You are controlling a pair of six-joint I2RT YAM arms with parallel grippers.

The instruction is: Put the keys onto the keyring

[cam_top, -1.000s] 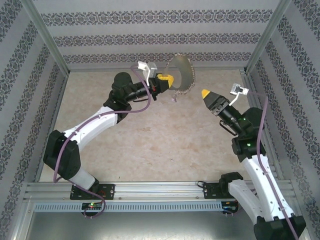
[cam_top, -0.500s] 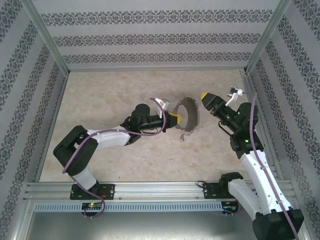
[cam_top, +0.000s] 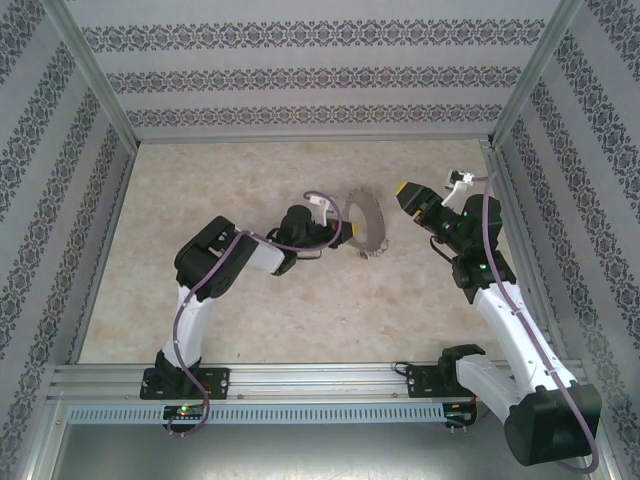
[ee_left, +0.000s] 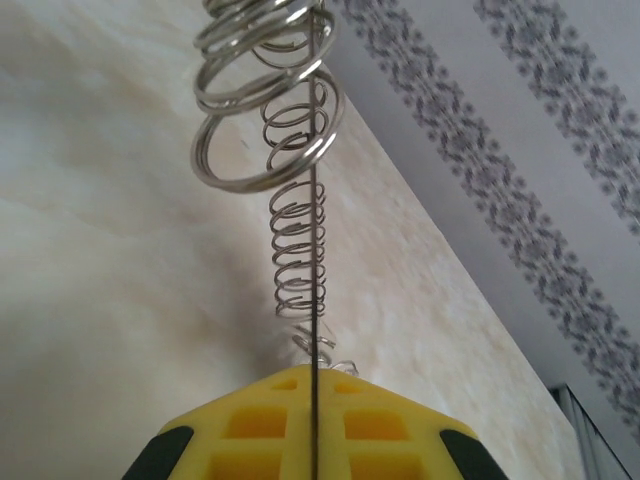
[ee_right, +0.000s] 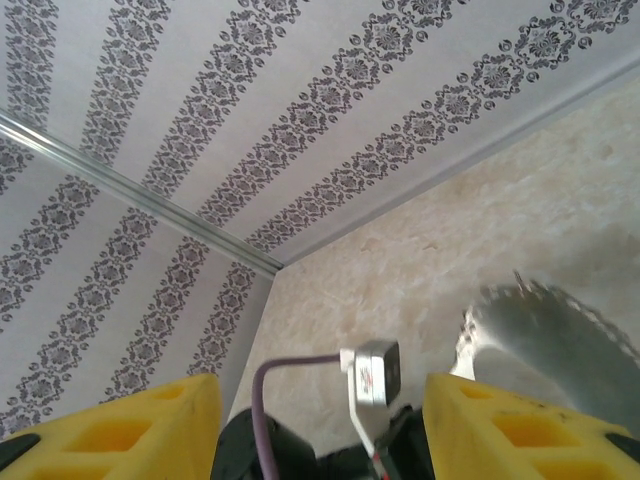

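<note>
Where the pale, marbled surface (cam_top: 250, 320) ends, walls (cam_top: 300, 80) papered in bands of grey ornament rise on three sides. An aluminium rail (cam_top: 320, 378) runs along the near edge and carries both arm bases.

Folded low over the middle of the surface, the left arm reaches to the right. The left fingers (ee_left: 305, 405) are pressed together on the keyring (cam_top: 378, 222), pinching its thin dark rim. From the left wrist, the hoop is seen edge-on as a single dark line that rises straight out of the seam between the yellow tips. Small silvery loops (ee_left: 265, 140) are strung along it, the ones nearest the camera looking largest. From above, the hoop stands a little right of the surface's centre, between the two arms, its fringe of loops hanging along the lower rim. I cannot tell whether it touches the surface.

The right fingers (cam_top: 406, 190) stand partly open and grip nothing, with a clear gap between the two yellow tips in the right wrist view. They sit just to the right of the hoop and apart from it. In that view the hoop's toothed, blurred edge shows beyond the right-hand tip, beside the left arm's small grey wrist camera (ee_right: 372, 372) and its purple cable (ee_right: 290, 365).
</note>
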